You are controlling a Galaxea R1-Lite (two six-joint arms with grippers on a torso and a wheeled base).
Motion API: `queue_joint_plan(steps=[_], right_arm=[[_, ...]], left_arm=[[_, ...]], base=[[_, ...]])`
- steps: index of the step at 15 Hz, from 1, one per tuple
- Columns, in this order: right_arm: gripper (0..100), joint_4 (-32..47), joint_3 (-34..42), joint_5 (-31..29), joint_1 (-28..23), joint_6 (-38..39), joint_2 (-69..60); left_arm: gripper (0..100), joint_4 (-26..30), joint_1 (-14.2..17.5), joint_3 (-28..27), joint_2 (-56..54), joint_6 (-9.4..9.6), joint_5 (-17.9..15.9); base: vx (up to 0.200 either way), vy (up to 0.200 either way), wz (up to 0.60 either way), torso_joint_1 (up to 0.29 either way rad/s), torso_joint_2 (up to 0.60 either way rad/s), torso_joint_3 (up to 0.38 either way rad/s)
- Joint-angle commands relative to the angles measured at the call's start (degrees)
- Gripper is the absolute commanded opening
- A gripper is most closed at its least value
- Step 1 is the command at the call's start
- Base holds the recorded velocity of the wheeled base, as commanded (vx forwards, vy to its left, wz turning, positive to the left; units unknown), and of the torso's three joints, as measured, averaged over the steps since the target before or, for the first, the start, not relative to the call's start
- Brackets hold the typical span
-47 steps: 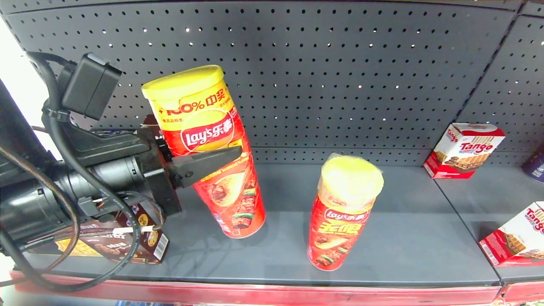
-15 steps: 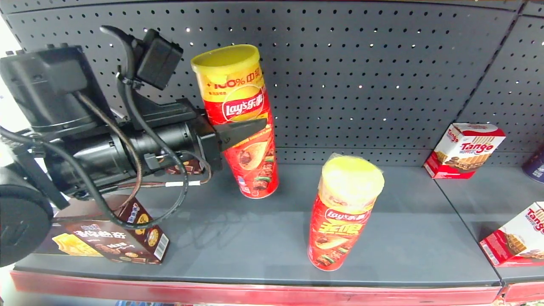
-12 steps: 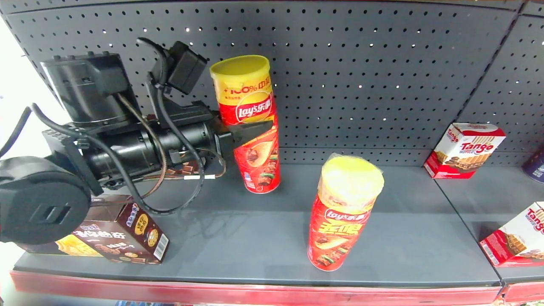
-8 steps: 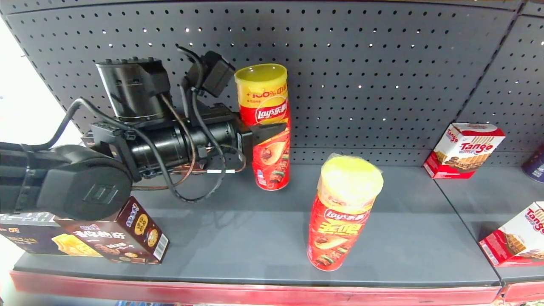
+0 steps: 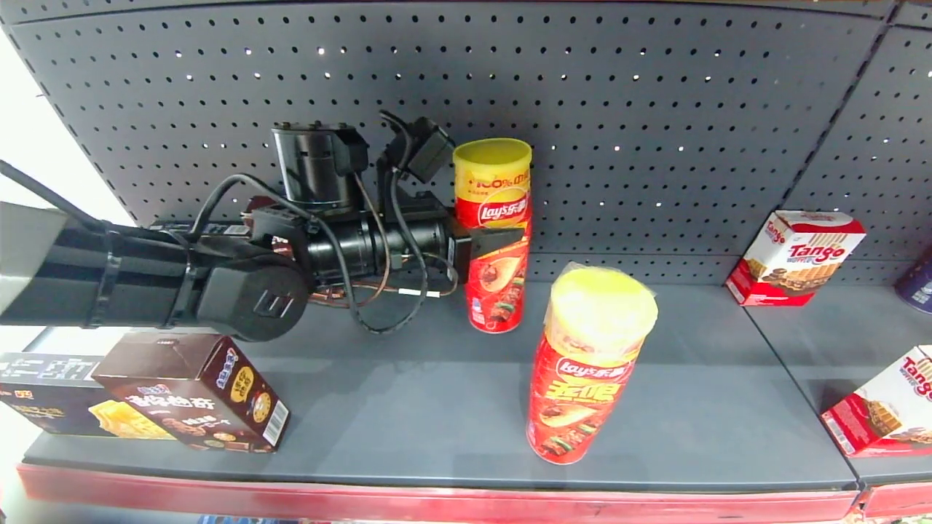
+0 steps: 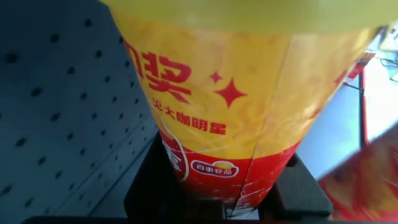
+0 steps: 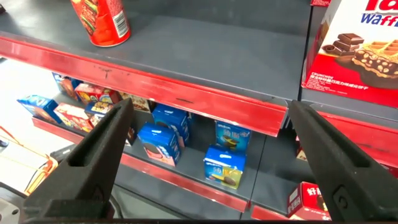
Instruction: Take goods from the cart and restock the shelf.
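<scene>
My left gripper (image 5: pixel 497 241) is shut on a red chip can with a yellow lid (image 5: pixel 498 233), held upright near the back of the grey shelf (image 5: pixel 408 407), close to the pegboard; whether its base touches the shelf I cannot tell. In the left wrist view the same chip can (image 6: pixel 230 118) stands between the black fingers (image 6: pixel 152 190). A second chip can (image 5: pixel 588 364) stands in front and to the right of it. My right gripper (image 7: pixel 214 149) is open below the shelf's red front edge (image 7: pixel 186 87), with nothing between its fingers.
Brown snack boxes (image 5: pixel 193 393) lie at the shelf's front left. Wafer boxes stand at the back right (image 5: pixel 795 256) and front right (image 5: pixel 885 411). A wafer box (image 7: pixel 354 50) and a can's base (image 7: pixel 102 22) sit above the red edge. Blue packs (image 7: pixel 168 134) fill the lower shelf.
The left arm has carried the chip can to the right and deeper into the shelf, from the front left to beside the pegboard behind the second can. The grip stayed shut.
</scene>
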Motion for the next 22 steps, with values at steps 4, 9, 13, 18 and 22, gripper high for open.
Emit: queue_joint_plan(steps=[4,9,13,18,22], right_arm=[[100,0.0,0.0,0.0,0.0,0.0,0.1],[100,0.0,0.0,0.0,0.0,0.0,0.1],[100,0.0,0.0,0.0,0.0,0.0,0.1],[100,0.0,0.0,0.0,0.0,0.0,0.1],[100,0.0,0.0,0.0,0.0,0.0,0.1]], left_arm=[[0,-0.4,-1.6,-5.7,7.5,1.9,-0.1],[0,-0.9,-1.7,-7.6,11.3,3.66,0.0],[100,-3.0,-1.8,-7.6,11.9,3.39,0.1],[100,-1.3,-1.8,-4.0,6.4,3.39,0.0],[100,8.5,-1.6,-3.4,-0.2,3.48,0.5]], base=[[0.0,0.0,0.0,0.0,0.0,0.0],[0.0,0.0,0.0,0.0,0.0,0.0],[0.0,0.0,0.0,0.0,0.0,0.0],[0.0,0.0,0.0,0.0,0.0,0.0],[0.0,0.0,0.0,0.0,0.0,0.0]])
